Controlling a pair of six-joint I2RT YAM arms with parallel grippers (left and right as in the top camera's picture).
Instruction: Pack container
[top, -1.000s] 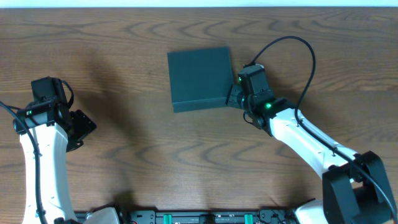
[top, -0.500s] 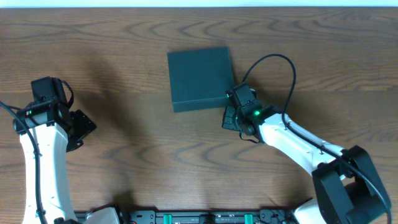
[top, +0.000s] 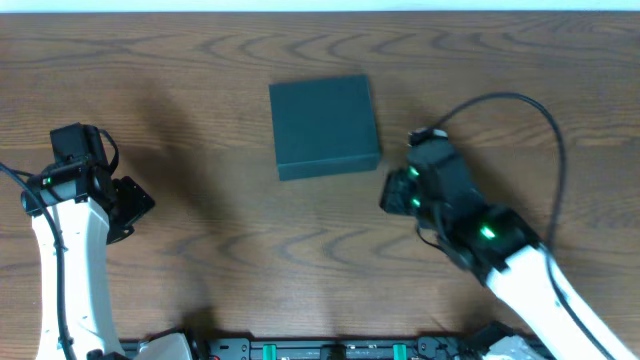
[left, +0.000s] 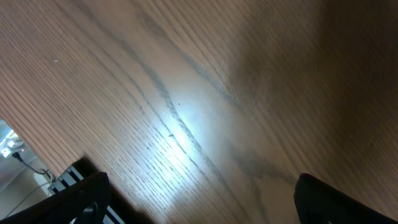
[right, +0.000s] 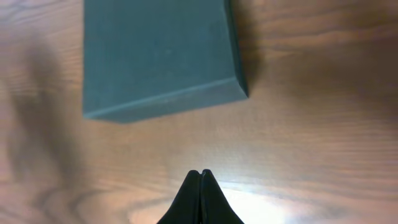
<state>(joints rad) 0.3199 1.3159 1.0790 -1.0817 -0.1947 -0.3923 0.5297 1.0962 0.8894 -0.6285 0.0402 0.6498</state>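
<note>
The dark teal-green container (top: 324, 126) lies on the wooden table at the middle back with its flat lid down; it also shows in the right wrist view (right: 158, 55). My right gripper (right: 200, 174) is shut and empty, above the table a little in front of and to the right of the box, apart from it; in the overhead view it is at the box's front right (top: 392, 190). My left gripper (left: 199, 193) is open and empty, over bare table at the far left (top: 128, 208). No snack packets are in view.
The table's front edge with a black rail (top: 330, 350) runs along the bottom. The table's left edge and some cables (left: 25, 158) show in the left wrist view.
My right gripper has drawn back from the container's right front corner, toward the front right and higher. The container and the left arm have not moved.
</note>
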